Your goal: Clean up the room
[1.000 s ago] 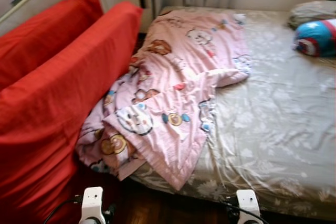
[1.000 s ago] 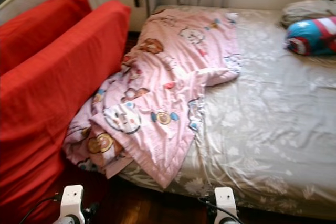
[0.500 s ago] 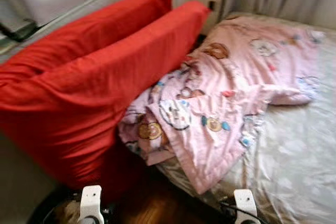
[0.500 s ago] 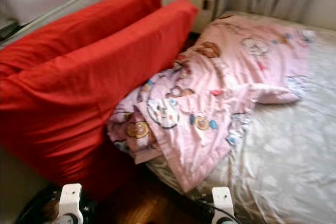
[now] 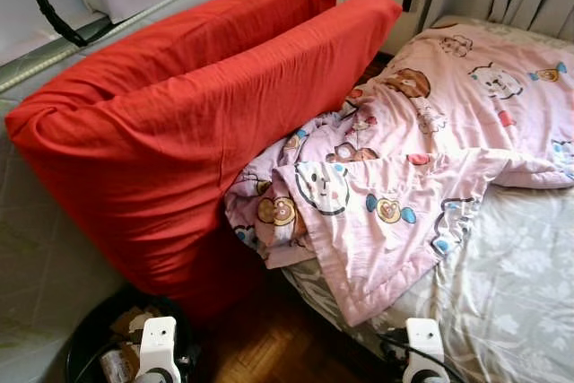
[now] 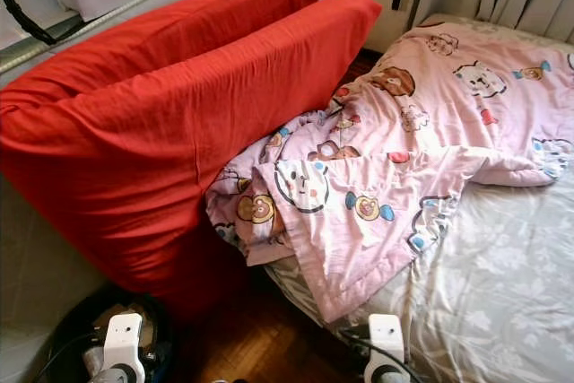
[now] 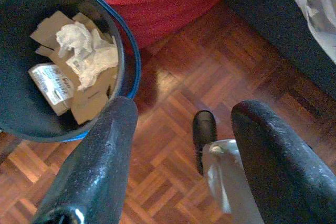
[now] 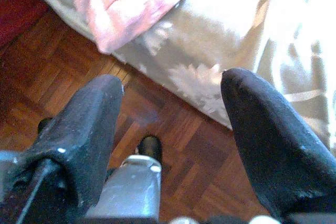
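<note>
Pink quilt [image 5: 421, 150] rumpled on the bed [image 5: 511, 293], red cushions [image 5: 206, 105] at left.
Left gripper [image 7: 181, 145] over a bin [image 7: 128, 51], right gripper [image 8: 173, 124] near the bed edge; both hang low with jaws released, holding nothing.

You see the bed [image 5: 502, 302] carrying a pink blanket [image 5: 430, 150], rumpled, its corner overhanging the bed's edge.

We hold both arms low at our sides, our left gripper [image 7: 181, 156] and right gripper [image 8: 173, 129] each pointing downward with the two black fingers spread apart, gripping nothing.
</note>
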Available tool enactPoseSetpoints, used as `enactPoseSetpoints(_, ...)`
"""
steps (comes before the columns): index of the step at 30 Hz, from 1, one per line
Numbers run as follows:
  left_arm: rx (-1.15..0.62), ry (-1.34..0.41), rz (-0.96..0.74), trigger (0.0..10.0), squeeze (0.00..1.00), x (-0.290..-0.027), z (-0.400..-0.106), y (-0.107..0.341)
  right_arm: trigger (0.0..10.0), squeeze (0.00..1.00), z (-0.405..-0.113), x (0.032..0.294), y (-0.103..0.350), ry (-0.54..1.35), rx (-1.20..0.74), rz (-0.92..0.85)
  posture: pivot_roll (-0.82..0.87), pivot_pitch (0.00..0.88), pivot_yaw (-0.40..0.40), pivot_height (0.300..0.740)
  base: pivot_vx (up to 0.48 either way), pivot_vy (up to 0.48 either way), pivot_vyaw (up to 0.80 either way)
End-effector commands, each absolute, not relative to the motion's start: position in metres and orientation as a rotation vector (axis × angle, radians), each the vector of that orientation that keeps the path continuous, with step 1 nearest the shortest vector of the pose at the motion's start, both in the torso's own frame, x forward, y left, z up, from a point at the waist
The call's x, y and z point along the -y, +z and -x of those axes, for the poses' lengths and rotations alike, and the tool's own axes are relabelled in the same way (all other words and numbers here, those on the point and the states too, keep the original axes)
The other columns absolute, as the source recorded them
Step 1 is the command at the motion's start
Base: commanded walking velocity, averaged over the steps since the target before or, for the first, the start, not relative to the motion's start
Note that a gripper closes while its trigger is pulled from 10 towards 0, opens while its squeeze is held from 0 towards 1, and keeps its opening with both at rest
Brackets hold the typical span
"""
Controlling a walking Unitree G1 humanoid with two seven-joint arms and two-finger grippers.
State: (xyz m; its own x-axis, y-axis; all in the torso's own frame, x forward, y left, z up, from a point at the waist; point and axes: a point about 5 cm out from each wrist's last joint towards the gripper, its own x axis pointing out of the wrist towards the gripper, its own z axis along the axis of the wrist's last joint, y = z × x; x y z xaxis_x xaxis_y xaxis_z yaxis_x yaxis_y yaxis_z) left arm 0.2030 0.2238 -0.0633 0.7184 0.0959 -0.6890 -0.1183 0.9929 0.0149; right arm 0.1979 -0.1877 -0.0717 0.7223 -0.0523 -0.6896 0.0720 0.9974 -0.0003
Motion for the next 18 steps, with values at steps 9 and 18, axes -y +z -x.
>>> enactPoseSetpoints(9, -0.615, 0.143, 0.109, 10.0, 0.0, -0.225, -0.203, -0.057, 10.0, 0.0, -0.246, 0.179, -0.035, -0.028, -0.482, -0.075, 0.0, 0.156, 0.037, 0.74, 0.0, 0.0, 0.0)
enactPoseSetpoints(18, -0.279, 0.09, 0.115, 10.0, 0.0, -0.22, -0.258, -0.007, 10.0, 0.0, -0.264, 0.169, -0.012, 0.01, -0.301, -0.098, -0.02, 0.149, 0.034, 0.74, 0.0, 0.0, 0.0)
